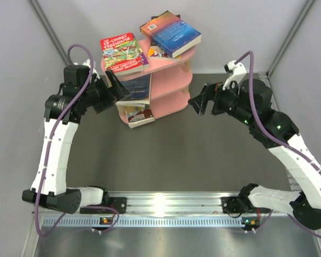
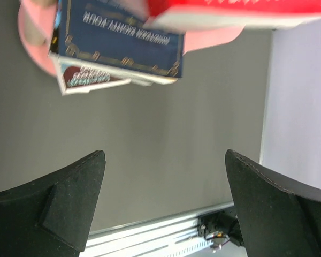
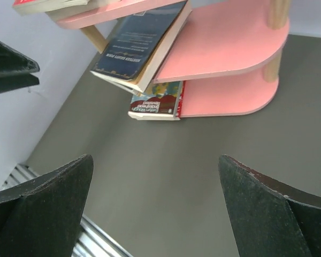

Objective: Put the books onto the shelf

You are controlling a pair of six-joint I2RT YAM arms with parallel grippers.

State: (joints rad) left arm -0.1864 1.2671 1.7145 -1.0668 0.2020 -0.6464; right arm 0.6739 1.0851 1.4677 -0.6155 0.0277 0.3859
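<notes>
- Nearest, along the lower edge of the top view, we see the metal rail (image 1: 166,206) that carries both arm bases.
- Above it lies the dark grey table (image 1: 203,155), bare between the arms.
- The left gripper (image 2: 163,198) sits at centre left of the top view, just beside the shelf's left end. Its jaws are spread wide and nothing is between them.
- The right gripper (image 3: 155,198) sits right of centre, near the shelf's right end but apart from it. Its jaws are also wide apart and hold nothing.
- The pink shelf (image 1: 174,80) stands at upper centre, against the back wall.
- A small book (image 3: 155,104) sticks out at the left end of the lowest board. We cannot tell whether it rests on the board or on the table.
- A navy book (image 3: 139,48) lies tilted on the middle board and overhangs its front edge.
- On the top board a red book (image 1: 122,53) lies at the left and a blue book (image 1: 171,33) at the right, both overhanging the edge.
</notes>
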